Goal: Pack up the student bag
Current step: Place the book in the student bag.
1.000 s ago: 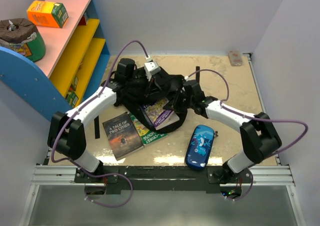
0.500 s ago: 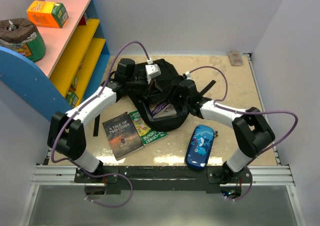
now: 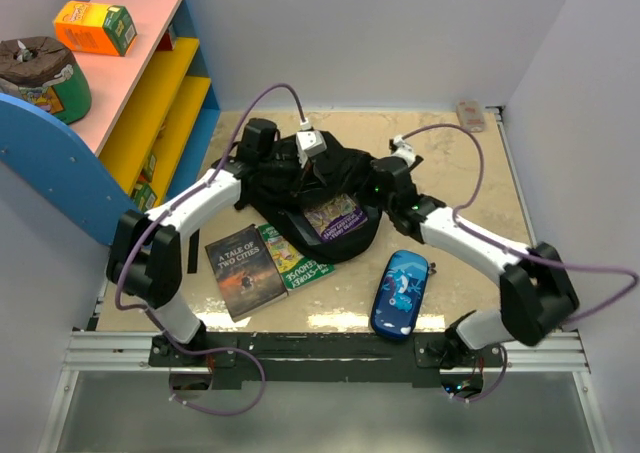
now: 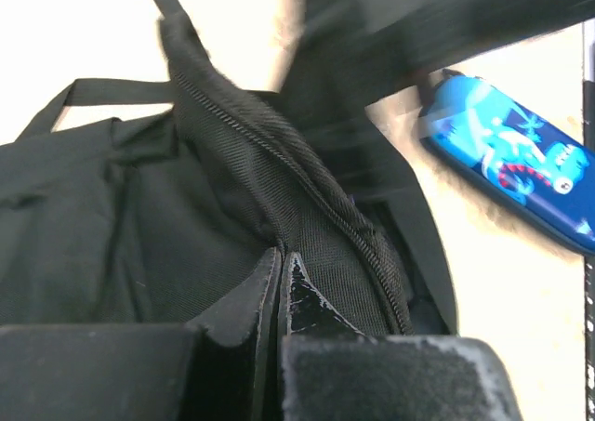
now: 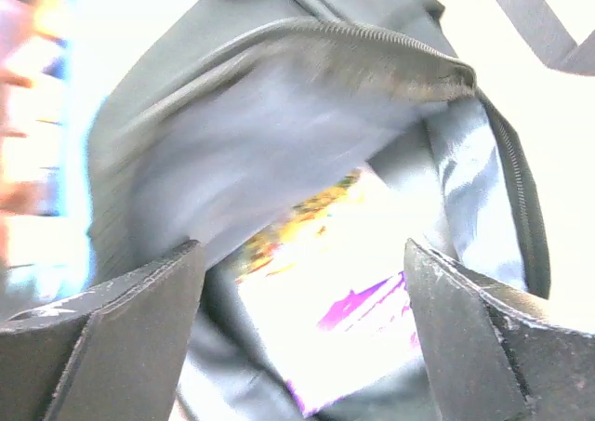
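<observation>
- The right pincer stood wide with nothing between its jaws; half a second earlier it had been narrow and low in the mouth of the student bag.
- The purple book it had carried lay inside the bag, so one item looked packed.
- The left pincer was clamped on the bag's zip rim, holding the mouth open.
- Both arms reached forward and bent inward, the right wrist raised above the opening.
- The bag sat mid-surface; "A Tale of Two Cities", a green book and the blue pencil case lay nearer, unpacked.
</observation>
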You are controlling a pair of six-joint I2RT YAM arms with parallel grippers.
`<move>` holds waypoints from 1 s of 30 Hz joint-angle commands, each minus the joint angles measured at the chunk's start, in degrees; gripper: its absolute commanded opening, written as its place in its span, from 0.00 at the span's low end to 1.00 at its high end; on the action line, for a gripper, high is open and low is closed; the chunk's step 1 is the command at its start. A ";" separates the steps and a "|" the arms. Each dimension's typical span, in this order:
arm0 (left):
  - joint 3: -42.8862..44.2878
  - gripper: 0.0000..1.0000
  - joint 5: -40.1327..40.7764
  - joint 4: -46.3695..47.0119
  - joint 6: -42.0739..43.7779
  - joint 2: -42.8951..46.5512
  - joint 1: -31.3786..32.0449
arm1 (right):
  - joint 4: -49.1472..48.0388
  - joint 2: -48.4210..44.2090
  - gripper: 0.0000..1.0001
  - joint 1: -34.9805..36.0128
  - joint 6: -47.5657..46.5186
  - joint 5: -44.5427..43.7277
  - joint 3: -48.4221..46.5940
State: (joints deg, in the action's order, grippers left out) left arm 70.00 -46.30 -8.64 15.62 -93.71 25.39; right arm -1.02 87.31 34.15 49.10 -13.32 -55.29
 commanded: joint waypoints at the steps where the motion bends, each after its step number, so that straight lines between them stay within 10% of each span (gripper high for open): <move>1: 9.09 0.00 -0.11 1.09 0.12 -4.81 0.10 | -1.28 -12.32 0.88 0.12 -3.75 -0.13 3.86; 13: 28.53 0.00 -0.63 -7.71 4.15 -13.43 3.87 | -8.83 -25.70 0.39 11.98 -4.36 7.09 22.24; 19: 27.92 0.00 -0.55 -9.37 6.44 -11.93 5.55 | -8.56 -16.13 0.76 16.73 -7.09 4.54 20.92; 30: 14.66 0.00 -0.28 -6.04 8.81 -7.90 5.46 | -9.97 0.49 0.77 20.78 -7.44 -0.38 14.34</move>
State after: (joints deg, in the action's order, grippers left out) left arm 89.89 -44.49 -18.59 22.33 -107.33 31.03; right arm -8.45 85.25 54.24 42.98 -8.69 -36.45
